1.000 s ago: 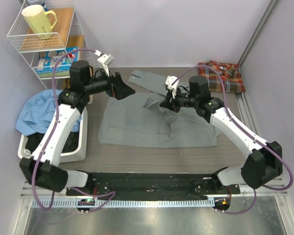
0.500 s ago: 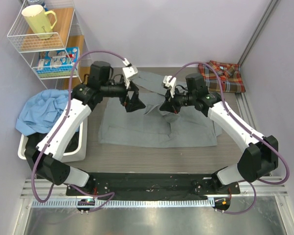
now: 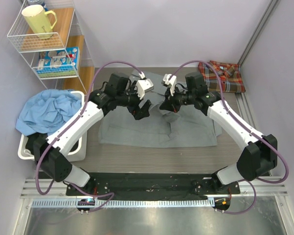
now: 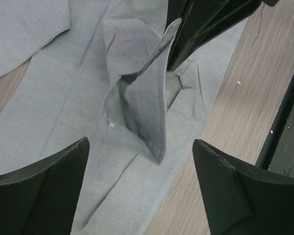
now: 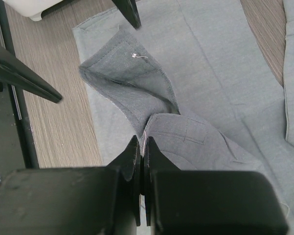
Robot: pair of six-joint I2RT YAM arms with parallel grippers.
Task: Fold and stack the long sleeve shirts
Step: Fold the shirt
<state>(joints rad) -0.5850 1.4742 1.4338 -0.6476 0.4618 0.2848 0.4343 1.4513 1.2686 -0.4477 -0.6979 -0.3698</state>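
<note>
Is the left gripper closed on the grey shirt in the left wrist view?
No, the left gripper stands wide open, its fingers on either side of the raised fold of the grey shirt without gripping it.

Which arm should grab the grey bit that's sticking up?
Probably the left. The left claw is open just in front of the raised flap of the grey shirt; the right claw is busy, shut on that shirt.

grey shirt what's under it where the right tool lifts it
Under the flap pinched up by the right tool, only the grey shirt's own lower layer shows. Wood table shows around its edges; anything beneath the spread cloth is covered.
</note>
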